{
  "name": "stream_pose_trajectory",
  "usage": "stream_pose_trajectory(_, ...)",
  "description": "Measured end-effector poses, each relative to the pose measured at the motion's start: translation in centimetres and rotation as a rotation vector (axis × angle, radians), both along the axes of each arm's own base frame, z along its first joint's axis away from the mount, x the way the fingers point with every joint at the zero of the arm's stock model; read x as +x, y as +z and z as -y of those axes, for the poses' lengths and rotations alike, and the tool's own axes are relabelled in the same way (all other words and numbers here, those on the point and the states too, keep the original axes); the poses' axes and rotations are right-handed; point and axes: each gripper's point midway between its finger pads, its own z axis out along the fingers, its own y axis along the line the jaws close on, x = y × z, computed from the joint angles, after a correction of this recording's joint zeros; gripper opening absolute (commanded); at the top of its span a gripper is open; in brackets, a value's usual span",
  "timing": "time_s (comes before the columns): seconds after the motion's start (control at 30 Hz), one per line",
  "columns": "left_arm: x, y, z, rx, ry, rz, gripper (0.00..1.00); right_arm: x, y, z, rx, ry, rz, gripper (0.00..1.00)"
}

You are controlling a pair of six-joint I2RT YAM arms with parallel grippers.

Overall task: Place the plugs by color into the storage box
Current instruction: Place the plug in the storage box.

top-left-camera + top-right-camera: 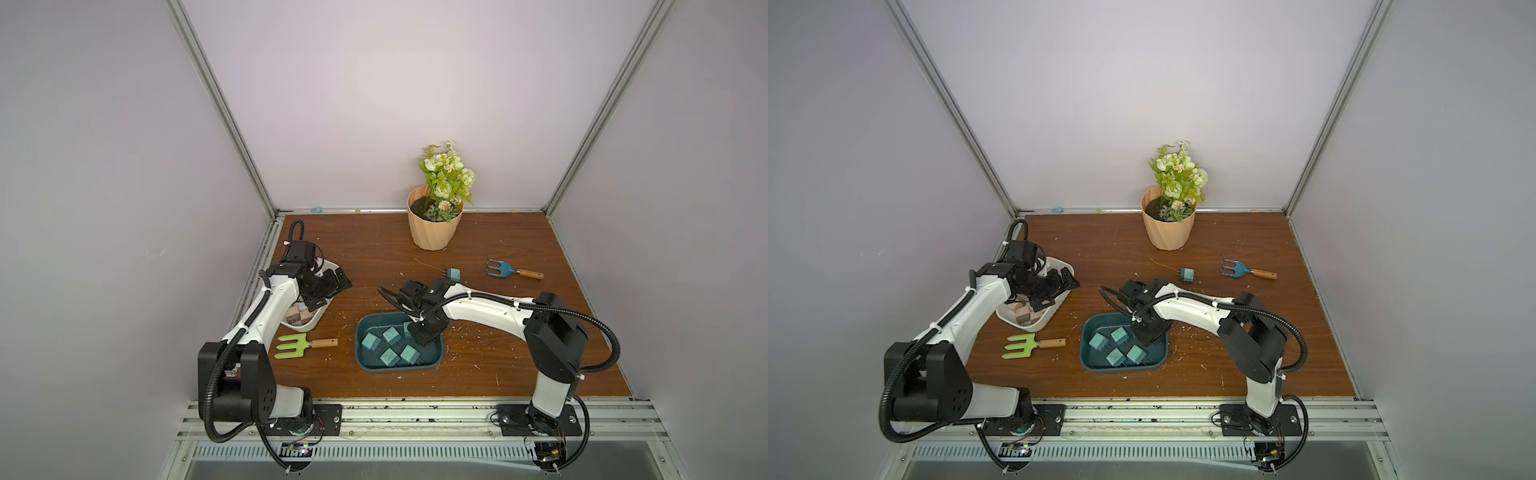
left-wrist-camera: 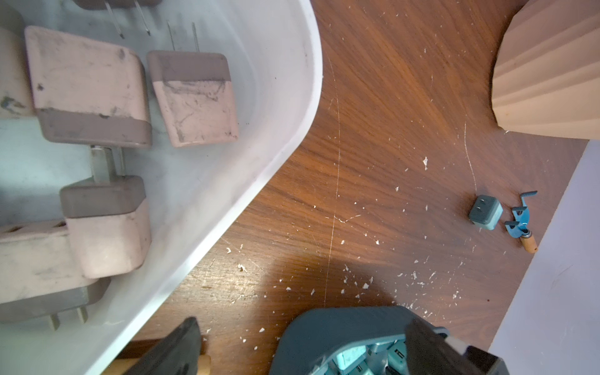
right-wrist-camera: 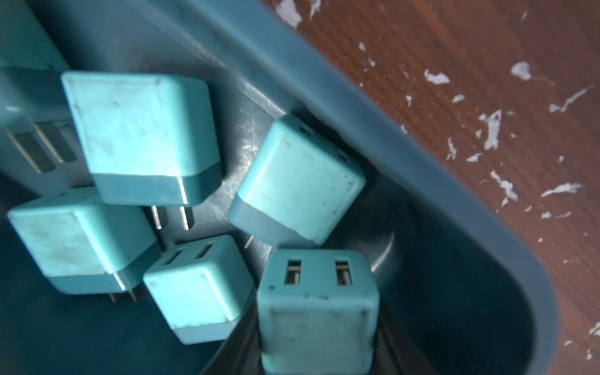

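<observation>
The teal plugs point(image 3: 139, 130) are scuffed cubes with darker bases and two prongs. The right gripper point(image 1: 422, 337) clamps one plug point(image 3: 318, 311); the left gripper point(image 1: 334, 284) has jaws apart.

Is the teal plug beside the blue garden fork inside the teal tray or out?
Out. The teal plug lies on its side on the wooden table, well apart from the teal tray.
</observation>
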Motion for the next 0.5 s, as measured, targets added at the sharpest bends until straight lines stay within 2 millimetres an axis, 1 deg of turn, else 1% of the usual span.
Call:
stream_pose_trajectory(0.17, 0.0, 0.0, 0.0, 0.001, -0.003, 0.001, 0.99, 0.1, -0.1, -0.1, -0.019, 0.025, 0.006, 0.38)
stream_pose_trajectory(0.4, 0.0, 0.0, 0.0, 0.003, -0.009, 0.003, 0.99, 0.4, 0.1, -0.7, -0.024, 0.039, 0.006, 0.51)
stream_pose_trajectory(0.5, 0.0, 0.0, 0.0, 0.005, -0.012, 0.005, 0.99, 0.6, -0.3, -1.0, -0.030, 0.043, 0.001, 0.55)
